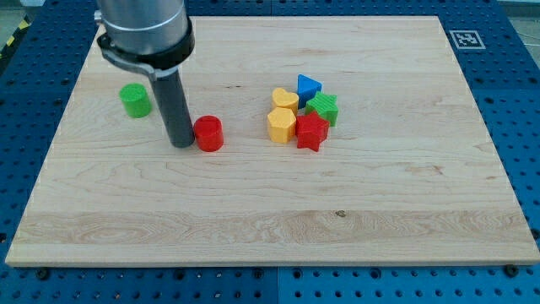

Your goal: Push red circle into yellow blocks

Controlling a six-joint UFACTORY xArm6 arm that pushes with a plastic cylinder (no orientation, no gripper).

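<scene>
The red circle (208,133) sits on the wooden board left of centre. My tip (180,143) is right beside it on the view's left, touching or nearly touching it. Two yellow blocks lie to the view's right of the circle: a yellow hexagon (281,125) and a yellow heart-like block (284,99) just above it. A gap of bare board separates the red circle from the yellow hexagon.
A red star (311,132), a green star (323,108) and a blue triangle (308,86) crowd against the yellow blocks on their right. A green circle (134,100) stands at the view's left, beyond my rod. The board's edge (270,262) runs along the view's bottom.
</scene>
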